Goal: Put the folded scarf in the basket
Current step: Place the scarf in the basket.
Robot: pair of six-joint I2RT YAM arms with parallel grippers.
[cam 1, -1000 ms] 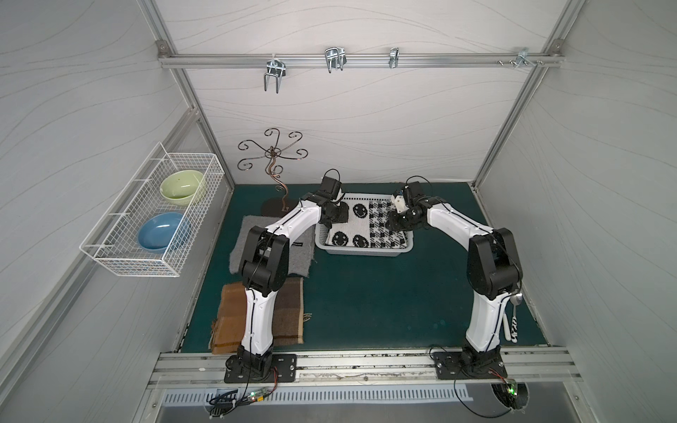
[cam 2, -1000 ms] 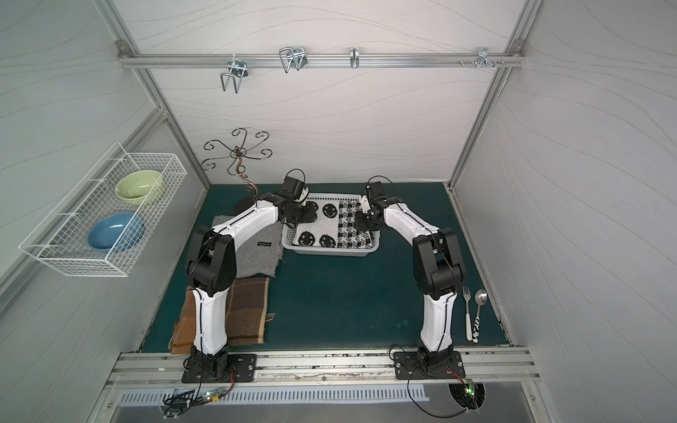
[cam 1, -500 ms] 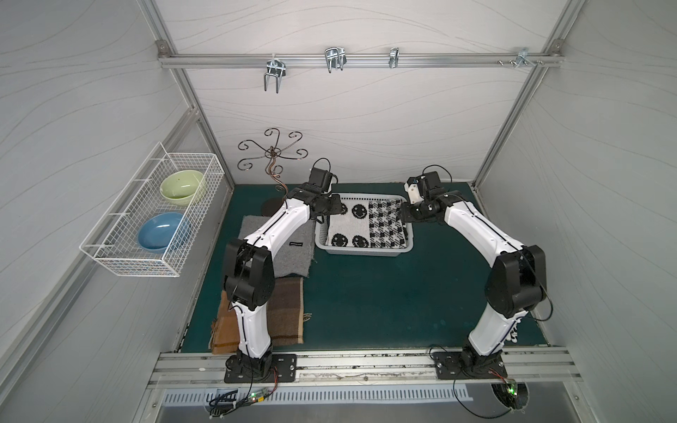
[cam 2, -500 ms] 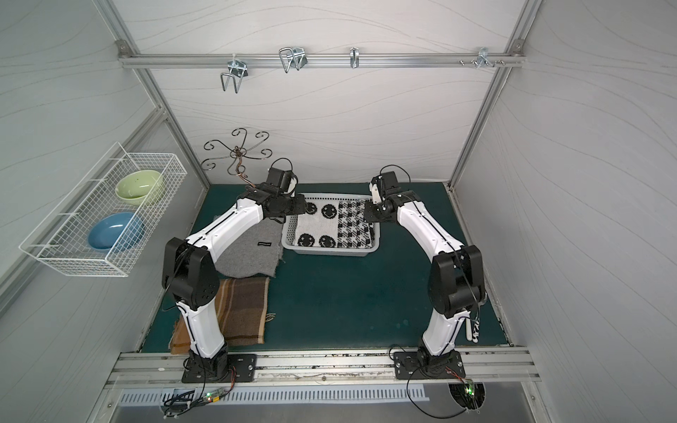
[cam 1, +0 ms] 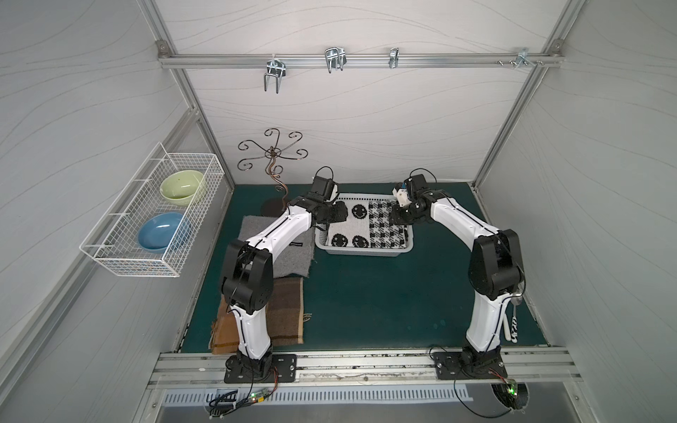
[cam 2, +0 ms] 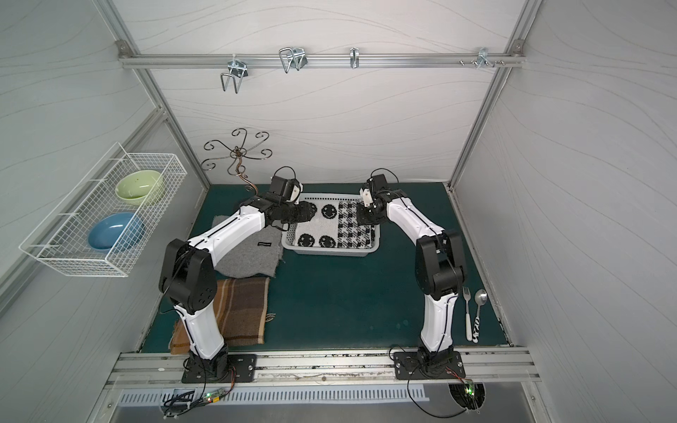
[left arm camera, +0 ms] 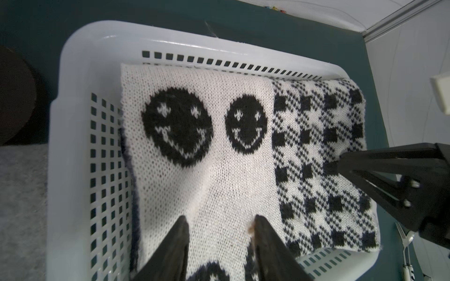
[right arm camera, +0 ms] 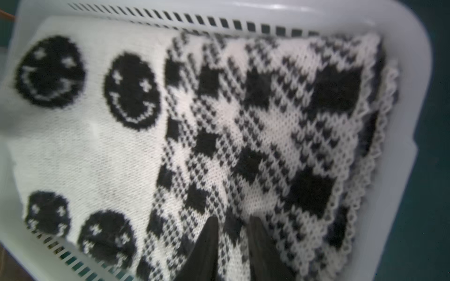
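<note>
Black-and-white scarf [cam 1: 366,229] partly behind left end effector [cam 1: 337,213]

clearance | basket [cam 1: 362,252] 6 o'clock: bare mat [cam 1: 366,300], open | 9 o'clock: grey cloth [cam 1: 293,260], left arm [cam 1: 278,234] above it | 10 o'clock: hook stand [cam 1: 272,151] | 3 o'clock: right arm [cam 1: 461,223] | inside: scarf [cam 1: 366,227] fills floor

The basket [left arm camera: 109,31] is smooth, glossy white plastic — the scarf [left arm camera: 207,182] a matt, nubbly knitted cloth.
</note>
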